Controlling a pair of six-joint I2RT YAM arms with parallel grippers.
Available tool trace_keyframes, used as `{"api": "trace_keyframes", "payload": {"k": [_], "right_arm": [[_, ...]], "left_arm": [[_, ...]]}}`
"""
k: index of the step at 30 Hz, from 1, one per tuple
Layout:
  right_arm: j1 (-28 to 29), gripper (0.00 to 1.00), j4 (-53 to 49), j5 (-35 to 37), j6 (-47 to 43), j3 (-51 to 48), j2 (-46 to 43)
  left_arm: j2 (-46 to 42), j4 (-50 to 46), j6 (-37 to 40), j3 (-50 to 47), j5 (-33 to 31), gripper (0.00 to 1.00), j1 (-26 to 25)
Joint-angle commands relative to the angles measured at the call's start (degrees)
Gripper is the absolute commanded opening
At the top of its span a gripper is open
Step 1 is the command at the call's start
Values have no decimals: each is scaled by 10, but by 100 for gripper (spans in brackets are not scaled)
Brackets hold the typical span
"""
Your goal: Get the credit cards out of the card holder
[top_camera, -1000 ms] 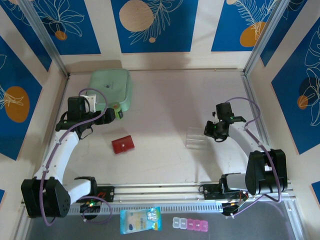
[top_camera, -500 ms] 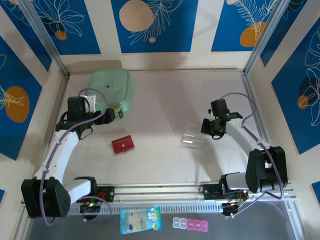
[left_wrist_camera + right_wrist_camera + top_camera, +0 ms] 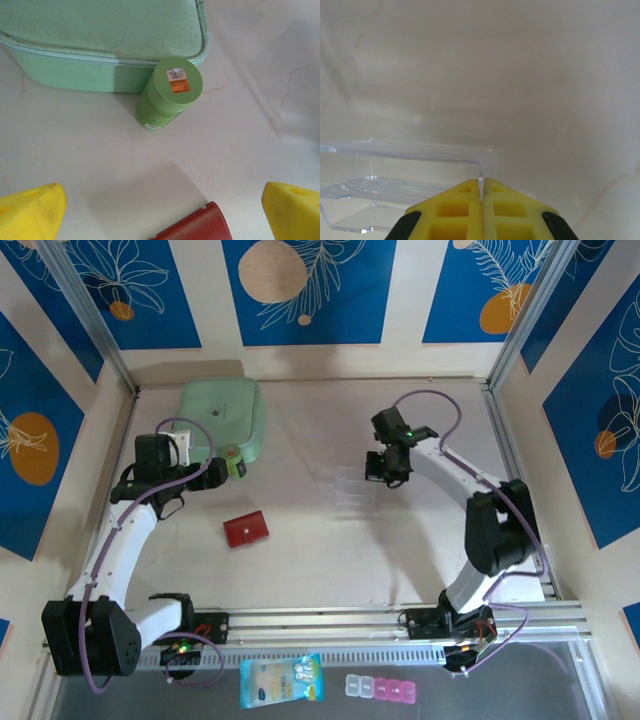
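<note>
While both arms reach out from the near edge, a blue-and-white packet (image 3: 282, 680) and a row of pink-and-clear little boxes (image 3: 385, 688) lie closest, on the dark strip in front of the arm bases. Farther in, left of centre on the pale surface (image 3: 320, 570), lies the card holder (image 3: 245, 529). It is a small, flat red rectangle, folded, turned slightly askew, with a tiny pale dot at its middle. The left claw (image 3: 161, 215) hangs over its far side with yellow fingers (image 3: 30, 212) spread wide and nothing between them. One dark red corner of the wallet, bearing a small metal stud, shows low in the left wrist view. Beyond that corner a green bottle (image 3: 167, 95) sits right against the side of a pale green pouch (image 3: 100, 35). Right of centre, well apart from the card holder, the right claw (image 3: 481, 192) is pinched tight on the thin wall of a clear plastic box (image 3: 405, 170).
</note>
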Motion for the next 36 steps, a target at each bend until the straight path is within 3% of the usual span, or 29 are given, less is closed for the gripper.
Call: {"api": "trace_keyframes", "payload": {"k": [1, 14, 36], "right_arm": [[21, 1, -28, 3, 16, 61, 46], [51, 1, -77, 20, 30, 199, 180], [39, 3, -78, 29, 33, 227, 213]], "left_arm": [[-13, -7, -1, -5, -7, 100, 6], [-13, -8, -5, -6, -11, 100, 6], [-12, -7, -6, -6, -6, 100, 6]]}}
